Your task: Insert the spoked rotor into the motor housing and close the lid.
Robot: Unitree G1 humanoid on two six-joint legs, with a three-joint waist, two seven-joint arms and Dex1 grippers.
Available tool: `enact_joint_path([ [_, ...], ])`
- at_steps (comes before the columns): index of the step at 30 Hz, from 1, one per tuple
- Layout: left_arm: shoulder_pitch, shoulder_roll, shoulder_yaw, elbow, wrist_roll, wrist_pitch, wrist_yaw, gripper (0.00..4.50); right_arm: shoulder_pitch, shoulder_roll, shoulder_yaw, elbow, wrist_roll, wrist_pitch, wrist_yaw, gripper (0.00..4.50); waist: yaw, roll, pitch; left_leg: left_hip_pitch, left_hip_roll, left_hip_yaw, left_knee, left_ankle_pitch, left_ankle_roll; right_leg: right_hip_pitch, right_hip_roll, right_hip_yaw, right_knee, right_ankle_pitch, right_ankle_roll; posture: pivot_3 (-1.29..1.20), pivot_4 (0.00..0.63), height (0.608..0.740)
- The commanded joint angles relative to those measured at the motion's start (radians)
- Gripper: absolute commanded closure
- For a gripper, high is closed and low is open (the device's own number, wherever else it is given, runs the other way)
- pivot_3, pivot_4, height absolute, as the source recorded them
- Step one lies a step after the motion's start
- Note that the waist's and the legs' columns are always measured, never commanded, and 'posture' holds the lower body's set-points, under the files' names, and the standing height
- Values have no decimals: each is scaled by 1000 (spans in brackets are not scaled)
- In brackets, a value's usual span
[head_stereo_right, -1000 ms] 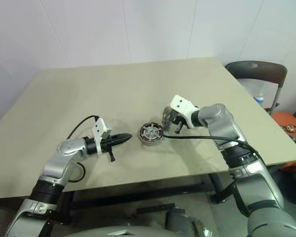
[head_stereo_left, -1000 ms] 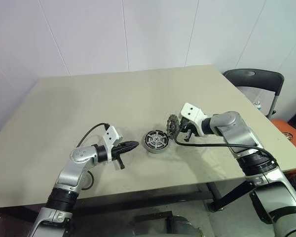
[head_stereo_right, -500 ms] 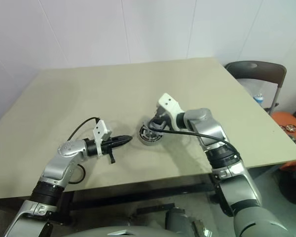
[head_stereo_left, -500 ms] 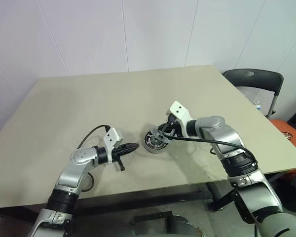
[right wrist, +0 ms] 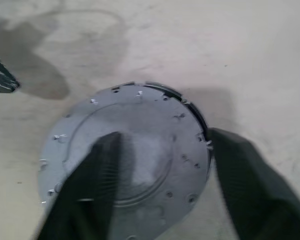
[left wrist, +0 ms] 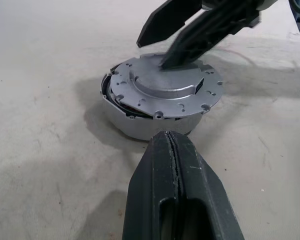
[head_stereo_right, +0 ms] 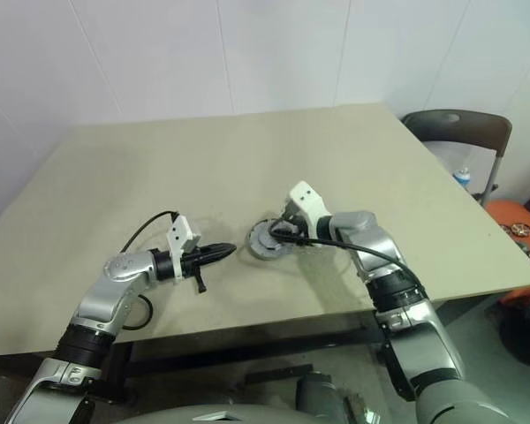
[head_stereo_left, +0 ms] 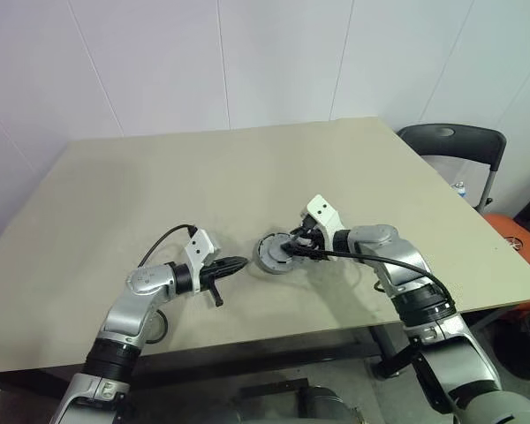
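Resting under the right gripper (head_stereo_left: 293, 249): the lid (left wrist: 162, 86).

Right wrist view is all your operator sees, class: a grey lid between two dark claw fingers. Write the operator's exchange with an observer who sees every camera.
Operator: Is the lid seated flat?
Observer: No. From the left wrist, the lid sits askew on the motor housing, with a dark gap at one side.
Operator: Where is the left claw?
Observer: The left claw is shut, pointing at the housing and apart from it.
Operator: Anything beyond the table?
Observer: A dark chair stands past the far right corner of the table.
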Motion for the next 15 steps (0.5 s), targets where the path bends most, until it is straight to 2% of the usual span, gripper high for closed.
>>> enact_joint_path([
  [1, -22, 2, -1, -6, 3, -14, 3, 4500, 7, 14, 4, -46, 37, 13, 20, 302, -1, 0, 0, 0, 0, 0, 0, 0, 0, 0, 0, 0, 0, 0, 0, 0, 0, 740],
  [2, -21, 2, -1, -7, 4, -14, 4, 4500, 9, 16, 9, -47, 36, 11, 17, 28, 0, 0, 0, 0, 0, 0, 0, 0, 0, 0, 0, 0, 0, 0, 0, 0, 0, 740],
  [11, -21, 9, -4, -7, 6, -15, 8, 4500, 8, 31, 45, -27, -8, -49, -36, 28, 0, 0, 0, 0, 0, 0, 0, 0, 0, 0, 0, 0, 0, 0, 0, 0, 0, 740],
  [14, -24, 8, -5, -5, 9, -17, 10, 4500, 1, 28, 44, -25, -13, -58, -45, 591, 0, 0, 0, 0, 0, 0, 0, 0, 0, 0, 0, 0, 0, 0, 0, 0, 0, 740],
  [15, -26, 8, -5, -5, 9, -17, 11, 4500, 1, 26, 44, -26, -13, -58, -45, 908, 0, 0, 0, 0, 0, 0, 0, 0, 0, 0, 0, 0, 0, 0, 0, 0, 0, 740],
])
